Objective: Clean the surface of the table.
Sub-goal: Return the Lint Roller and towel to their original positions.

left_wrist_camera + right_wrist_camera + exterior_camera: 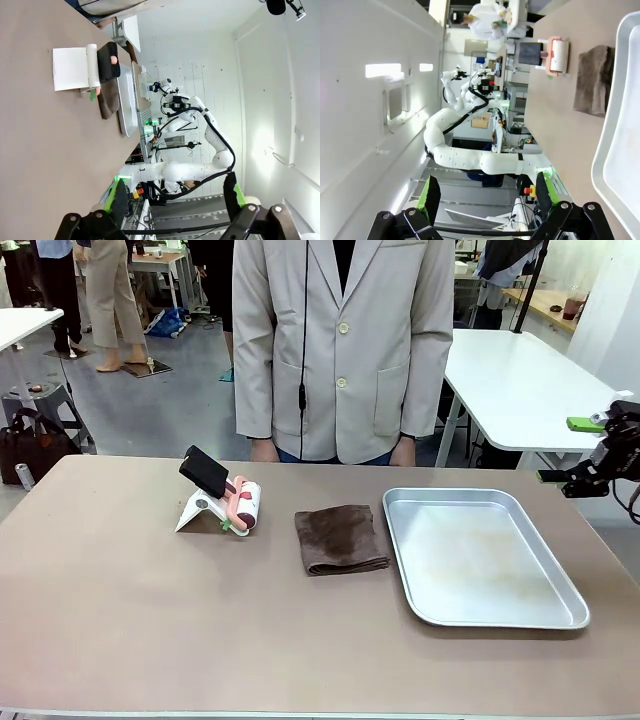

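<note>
Resting on the table (120,620): folded cloth (340,539).

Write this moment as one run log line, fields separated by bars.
left gripper open, empty | right gripper open, empty | cloth folded on table | tray beside cloth | wiping not started

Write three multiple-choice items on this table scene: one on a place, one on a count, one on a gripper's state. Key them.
1. Where does the brown cloth lie? A. inside the metal tray B. between the lint roller and the tray C. at the table's near edge
2. How many trays are on the table? A. one B. two C. three
3. How is the right gripper? A. shut on the cloth B. shut, empty C. open, empty

B: the cloth sits left of the tray, right of the roller. A: one tray. C: its fingers stand apart, holding nothing.
</note>
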### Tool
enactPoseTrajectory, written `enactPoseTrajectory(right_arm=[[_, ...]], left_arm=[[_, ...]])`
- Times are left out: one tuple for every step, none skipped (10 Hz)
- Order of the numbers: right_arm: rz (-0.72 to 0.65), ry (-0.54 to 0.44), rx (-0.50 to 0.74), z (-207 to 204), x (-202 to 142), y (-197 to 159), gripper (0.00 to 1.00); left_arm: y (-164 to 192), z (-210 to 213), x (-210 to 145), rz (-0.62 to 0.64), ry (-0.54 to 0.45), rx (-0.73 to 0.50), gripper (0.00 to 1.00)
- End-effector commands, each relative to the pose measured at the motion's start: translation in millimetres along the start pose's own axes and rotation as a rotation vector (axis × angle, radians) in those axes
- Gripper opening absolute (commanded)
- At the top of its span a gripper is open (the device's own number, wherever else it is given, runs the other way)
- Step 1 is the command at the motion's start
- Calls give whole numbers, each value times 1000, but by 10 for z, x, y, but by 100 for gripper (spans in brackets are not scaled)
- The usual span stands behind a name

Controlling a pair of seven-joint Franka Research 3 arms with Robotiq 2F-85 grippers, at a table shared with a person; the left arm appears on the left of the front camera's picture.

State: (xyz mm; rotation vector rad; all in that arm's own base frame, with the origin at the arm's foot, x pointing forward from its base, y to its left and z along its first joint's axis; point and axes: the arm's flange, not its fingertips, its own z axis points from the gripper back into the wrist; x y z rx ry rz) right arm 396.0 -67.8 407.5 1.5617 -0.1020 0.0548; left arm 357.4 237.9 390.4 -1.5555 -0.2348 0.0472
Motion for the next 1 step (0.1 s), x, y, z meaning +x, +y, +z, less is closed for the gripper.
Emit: enactPoseTrajectory(right_arm=[[3, 16, -2, -3, 0, 29, 100]], left_arm=[[-23, -7, -35, -6, 3, 7, 100]])
